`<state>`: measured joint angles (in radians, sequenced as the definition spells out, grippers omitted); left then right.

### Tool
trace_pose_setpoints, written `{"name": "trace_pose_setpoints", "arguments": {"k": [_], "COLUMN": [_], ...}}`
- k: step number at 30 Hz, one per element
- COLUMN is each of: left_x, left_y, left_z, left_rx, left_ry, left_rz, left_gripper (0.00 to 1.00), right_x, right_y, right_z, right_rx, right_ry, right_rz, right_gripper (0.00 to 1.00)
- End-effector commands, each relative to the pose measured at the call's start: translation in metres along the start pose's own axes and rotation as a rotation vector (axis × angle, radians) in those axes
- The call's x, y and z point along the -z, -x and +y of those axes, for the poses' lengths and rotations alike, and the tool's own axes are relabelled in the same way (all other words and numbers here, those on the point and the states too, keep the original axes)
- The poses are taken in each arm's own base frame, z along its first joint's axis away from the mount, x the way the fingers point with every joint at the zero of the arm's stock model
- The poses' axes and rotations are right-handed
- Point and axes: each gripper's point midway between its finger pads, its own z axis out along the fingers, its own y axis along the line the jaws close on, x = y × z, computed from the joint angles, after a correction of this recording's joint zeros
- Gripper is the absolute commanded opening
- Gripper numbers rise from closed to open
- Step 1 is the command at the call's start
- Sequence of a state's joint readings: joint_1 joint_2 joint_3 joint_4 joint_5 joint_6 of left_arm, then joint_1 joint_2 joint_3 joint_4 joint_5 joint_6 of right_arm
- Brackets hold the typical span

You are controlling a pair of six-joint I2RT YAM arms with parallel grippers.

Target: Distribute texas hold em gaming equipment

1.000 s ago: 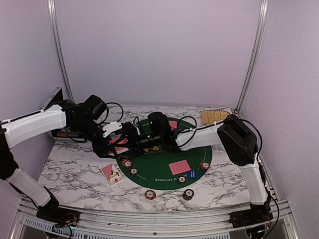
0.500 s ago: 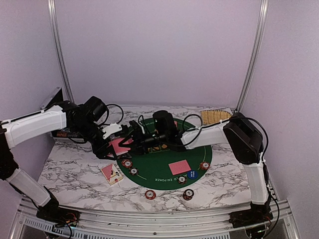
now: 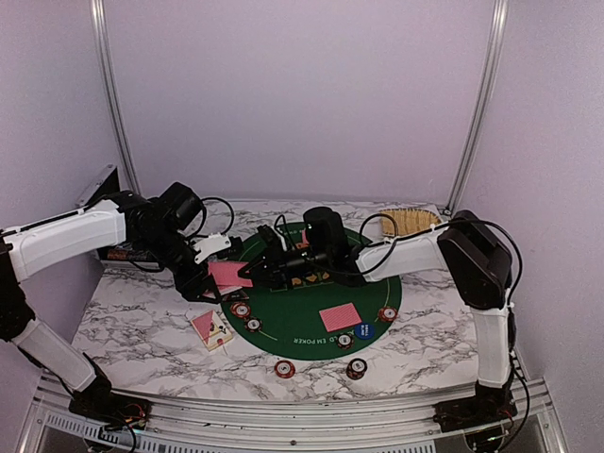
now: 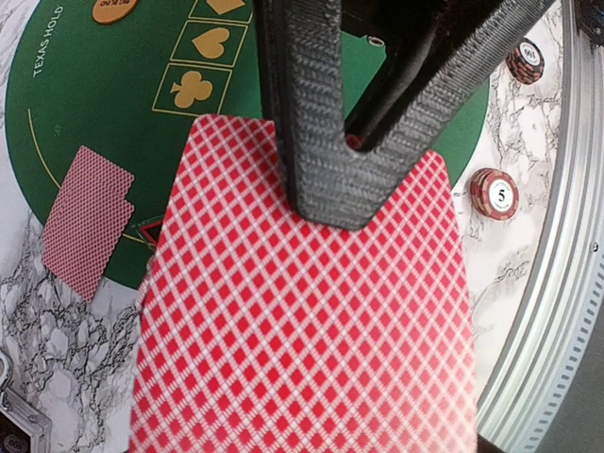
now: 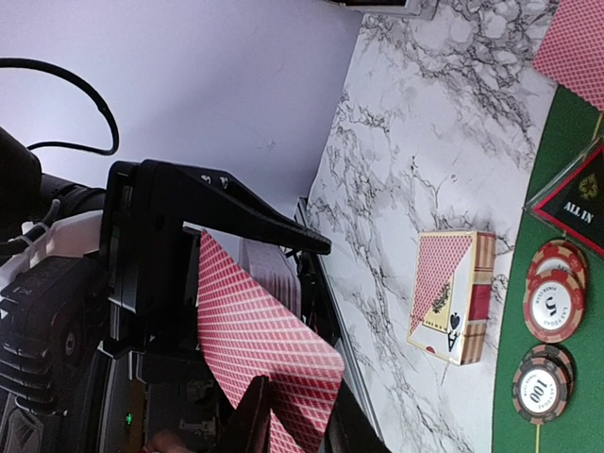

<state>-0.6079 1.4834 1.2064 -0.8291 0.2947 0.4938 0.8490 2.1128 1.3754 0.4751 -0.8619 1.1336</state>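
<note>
On the mat (image 3: 283,307), centre frame, one card pair (image 3: 340,316) and chips (image 3: 387,314) lie dealt; I judge more seats remain. My left gripper (image 4: 330,189) clamps a card (image 4: 302,359) left of centre; right gripper (image 5: 288,427) sits narrow around the middle of its end edge, grip unclear

I see the card box (image 3: 211,327) on the table (image 3: 132,321) just left of the round mat (image 3: 288,311), two chip stacks (image 3: 241,310) on the mat's left rim, and a single card (image 3: 229,274) held up above that rim. On the mat's near half lies a pair of cards (image 3: 340,316), with one chip stack (image 3: 387,314) to their right and a round button (image 3: 362,330) beside another stack (image 3: 344,340) before them. Two more stacks (image 3: 284,368) sit on the table in front of the mat, and the woven tray (image 3: 408,221) lies behind it to the right.
</note>
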Motion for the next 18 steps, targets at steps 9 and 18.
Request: {"name": "trace_pose_setpoints", "arguments": {"k": [9, 18], "left_x": [0.0, 0.0], "left_y": [-0.003, -0.005], "left_z": [-0.001, 0.0], "left_rx": [-0.01, -0.009], "left_ry": [0.0, 0.005], "left_rz": [0.001, 0.004], "left_gripper": [0.0, 0.0], "right_x": [0.02, 0.062], "right_y": [0.008, 0.013], "right_z": [0.033, 0.021], "right_rx": [0.027, 0.018], "right_ry": [0.067, 0.0], "right_rz": [-0.05, -0.117], "right_gripper": [0.05, 0.0]}}
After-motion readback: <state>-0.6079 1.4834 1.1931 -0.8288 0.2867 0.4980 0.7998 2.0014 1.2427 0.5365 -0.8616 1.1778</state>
